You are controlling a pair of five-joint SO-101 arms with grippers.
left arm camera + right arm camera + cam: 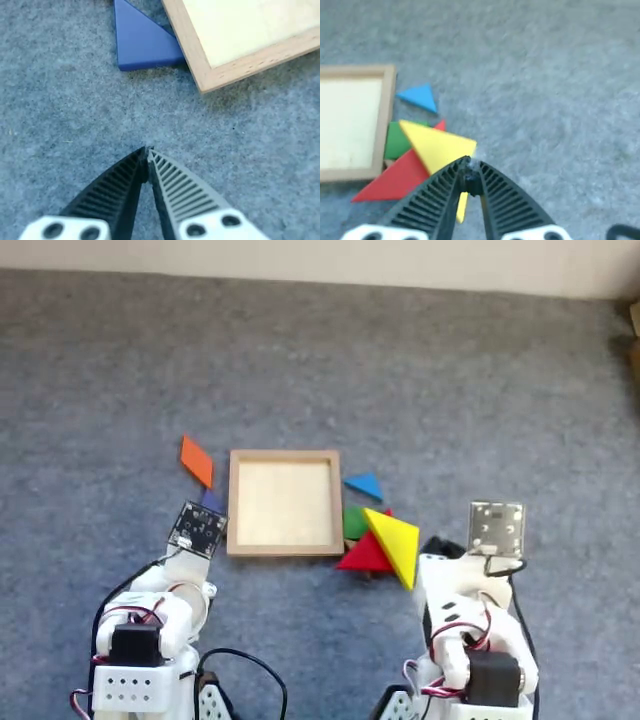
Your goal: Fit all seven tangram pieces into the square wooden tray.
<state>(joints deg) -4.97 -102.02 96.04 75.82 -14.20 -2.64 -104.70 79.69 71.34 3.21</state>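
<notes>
1. Zero pieces in tray (284, 455); it lies bare on the tabletop.
2. Left pincer (148, 150) closed, empty. Dark blue triangle (142, 40) touches the rim at tray's 9 o'clock.
3. Right pincer (468, 170) closed, empty, at the edge of the yellow triangle (437, 145), which overlaps red triangle (395, 180) and green piece (397, 142) at tray's 4 o'clock.
4. Risk: gripping yellow likely drags that stack; a jaw may snag the rim.
</notes>
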